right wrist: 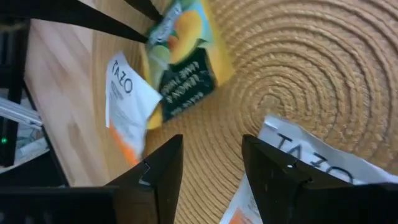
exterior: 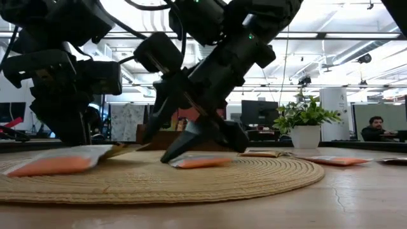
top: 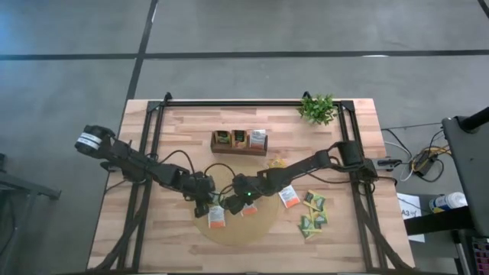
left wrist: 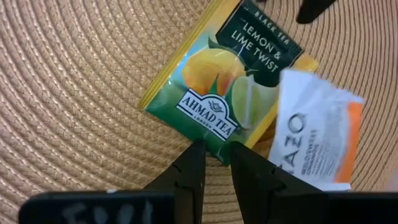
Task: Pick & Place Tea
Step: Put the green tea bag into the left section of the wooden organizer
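Observation:
On the round tan mat lies a green-and-yellow tea sachet, overlapping a white-and-orange one. My left gripper is low over the mat's left part, its fingers a narrow gap apart on either side of the green sachet's near corner. My right gripper is open just to the right of it, fingers down at the mat. A second white-and-orange sachet lies beside and partly under one right finger. My left gripper comes slanting down from the table's left, its fingertips flanking the green sachet's corner; I cannot tell whether they touch it. My right gripper slants down from the right, and one finger overlaps the second white sachet's edge; touch cannot be told.
The dark three-compartment tray with sachets stands at the far middle, and a small plant at the far right. One white-and-orange sachet and a loose heap of green-yellow ones lie on the wood right of the mat.

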